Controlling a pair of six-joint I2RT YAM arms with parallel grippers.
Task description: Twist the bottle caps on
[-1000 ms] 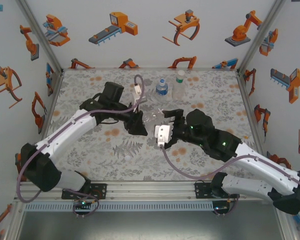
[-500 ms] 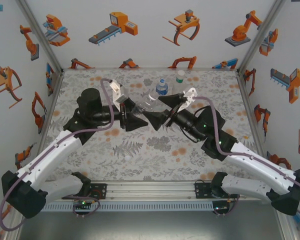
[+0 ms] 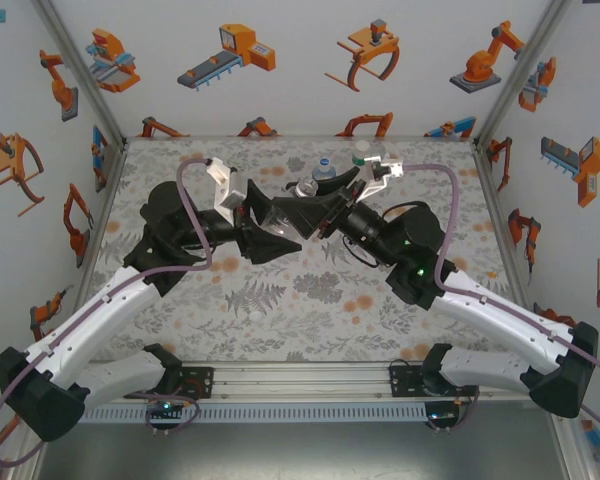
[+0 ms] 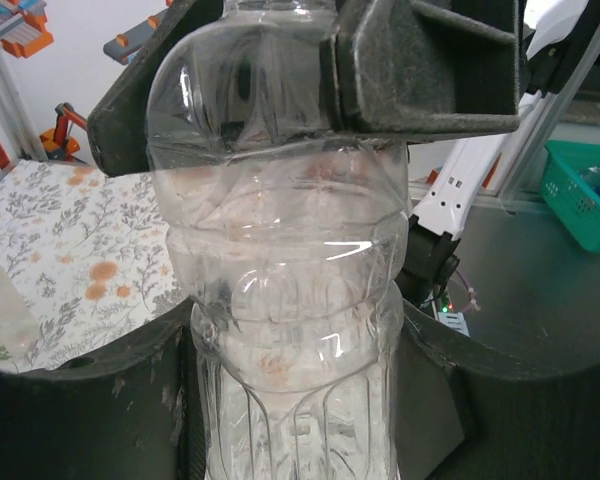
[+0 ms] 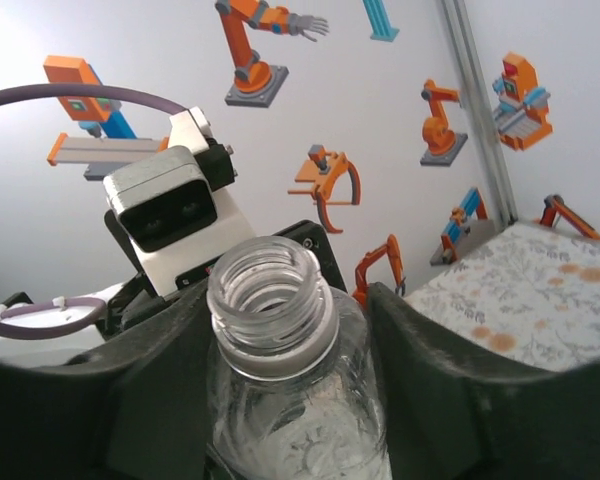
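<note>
Bridging left hand (image 4: pixel 298 415), right hand (image 5: pixel 292 385): bottle (image 5: pixel 272 300)

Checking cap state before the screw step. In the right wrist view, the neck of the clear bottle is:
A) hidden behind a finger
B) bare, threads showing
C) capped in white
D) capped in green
B: the clear bottle shows an open mouth with bare thread rings and no cap on it.

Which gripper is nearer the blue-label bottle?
Right. The right gripper sits just in front of the blue-label bottle; the left gripper is farther left, clamped on the clear bottle.
</note>
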